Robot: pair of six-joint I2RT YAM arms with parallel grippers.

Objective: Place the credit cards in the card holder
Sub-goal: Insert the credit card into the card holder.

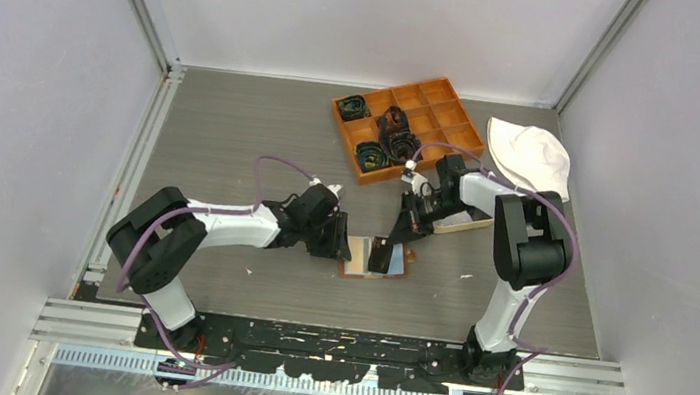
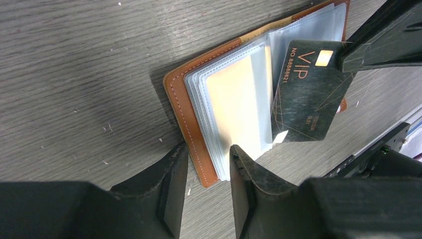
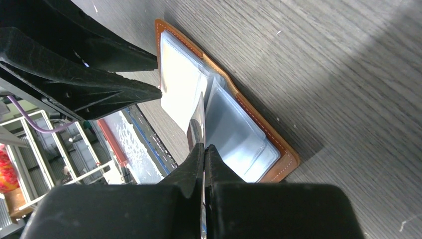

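At mid-table, card holder (image 2: pixel 180 112): lies opened flat on the grey table (image 2: pixel 74 74), brown leather outside down. Its fan of clear sleeves (image 2: pixel 234 99) faces up, so the pocket mouths can be reached from above.
Left gripper (image 2: pixel 208 152): fingers apart, straddling the holder's near corner, with leather edge and sleeve ends between them. It is probably there to pin the holder so it cannot slide when a card pushes in. Whether the pads press on it cannot be told.
Right gripper (image 3: pixel 201 147): fingers together, clamped on one short end of the black VIP card (image 2: pixel 306 94). The rest of the card is left free to lead into a pocket.
Card position: tilted over the right-hand sleeves, its free lower edge close to them. No part can be seen inside a pocket.
Step in hand: lining the card's free edge up with a sleeve opening.
Next need: a shallow approach along the sleeve, since the thin plastic may buckle or lift.
Other cards: a cream card-sized insert in the left-hand sleeves.
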